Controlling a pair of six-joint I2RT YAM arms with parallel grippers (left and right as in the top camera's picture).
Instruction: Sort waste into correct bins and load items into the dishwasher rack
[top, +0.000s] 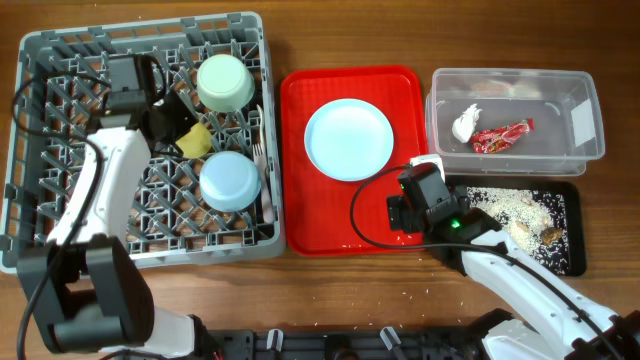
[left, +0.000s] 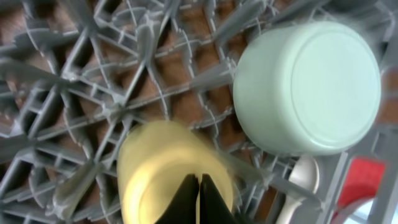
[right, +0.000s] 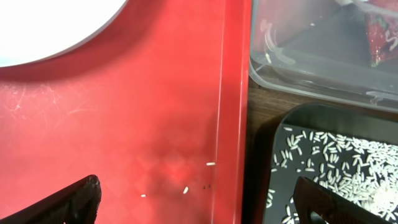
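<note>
The grey dishwasher rack (top: 140, 30) holds an upturned mint bowl, an upturned light blue bowl, a yellow cup (top: 195, 140) and white cutlery (top: 262, 150). My left gripper (top: 178, 126) hangs over the rack, shut and empty, its tips (left: 199, 186) in front of the cup. The blue plate (top: 349, 139) lies on the red tray (top: 300, 210). My right gripper (top: 425, 207) is open over that tray's right edge (right: 230, 124), one finger (right: 68, 202) above the tray, the other (right: 329, 202) above the black tray (top: 570, 230) of rice (top: 505, 205).
The clear tub (top: 590, 110) at the back right holds the red wrapper (top: 502, 135) and the white tissue (top: 466, 122). A few rice grains (right: 211, 164) lie on the red tray near its right rim. A white spoon (left: 305, 177) rests in the rack beside a bowl (left: 308, 87).
</note>
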